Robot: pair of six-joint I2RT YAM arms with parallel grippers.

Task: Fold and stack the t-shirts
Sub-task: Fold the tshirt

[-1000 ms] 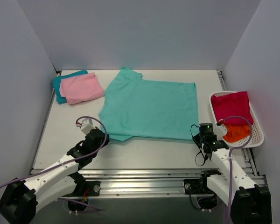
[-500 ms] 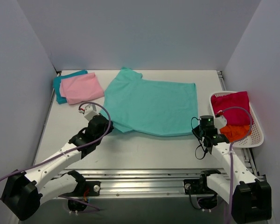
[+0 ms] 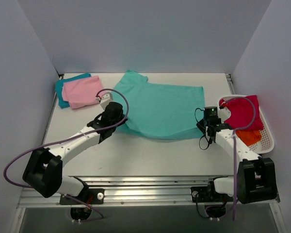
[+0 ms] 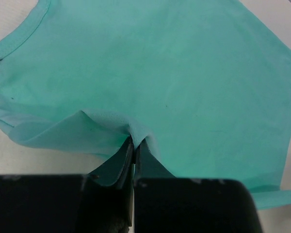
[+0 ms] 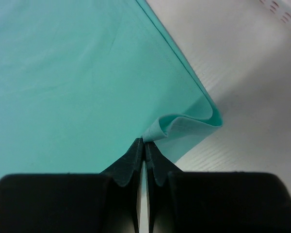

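A mint tee point(image 3: 160, 109) is lying spread flat across the middle of the desk point(image 3: 150, 155), its two near corners standing up in soft folds. The left gripper point(image 4: 134, 148) is pinching the near-left edge tight, and the right gripper point(image 5: 144, 148) is pinching the near-right corner. A folded pink tee point(image 3: 85, 91) is sitting on a teal tee point(image 3: 64, 85) at far left.

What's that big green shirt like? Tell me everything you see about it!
The mint green t-shirt is soft, thin, plain cloth with short sleeves and a ribbed collar at its left end. It lies spread mostly smooth on the white table. Its near edge is pinched up in two spots: the left gripper is shut on a fold near the collar end, and the right gripper is shut on the hem corner, which curls over. Nothing else touches it.
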